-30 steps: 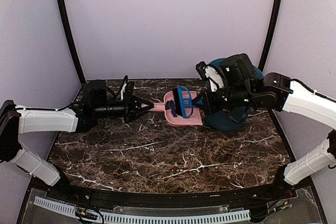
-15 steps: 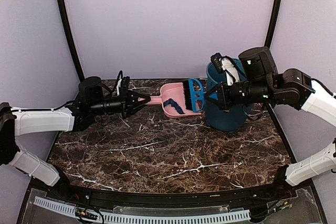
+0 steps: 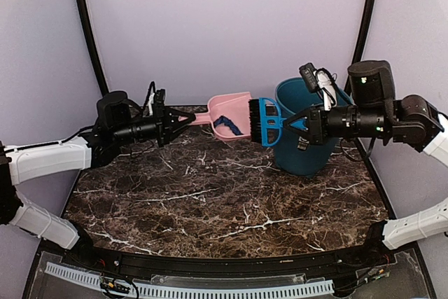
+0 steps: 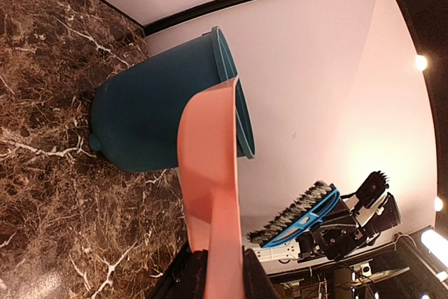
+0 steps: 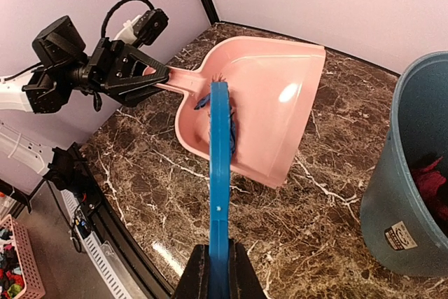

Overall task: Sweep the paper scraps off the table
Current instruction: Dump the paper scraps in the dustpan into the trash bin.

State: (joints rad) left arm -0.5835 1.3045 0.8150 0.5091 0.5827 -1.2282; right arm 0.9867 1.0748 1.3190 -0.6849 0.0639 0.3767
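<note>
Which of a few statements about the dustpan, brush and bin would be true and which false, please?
1. The left gripper holds the pink dustpan by its handle. True.
2. The dustpan lies flat on the table. False: it is held up in the air, next to the bin.
3. The right gripper holds the blue brush. True.
4. The bin lies on its side. False: it stands upright.
5. The bin is empty. False: pinkish-red paper scraps lie inside.

Small pale sticker (image 5: pixel 400 234) low on the outer wall of the teal bin (image 5: pixel 381 187), a round emblem and short lines of print on it, too small to read, nothing else legible in any view
</note>
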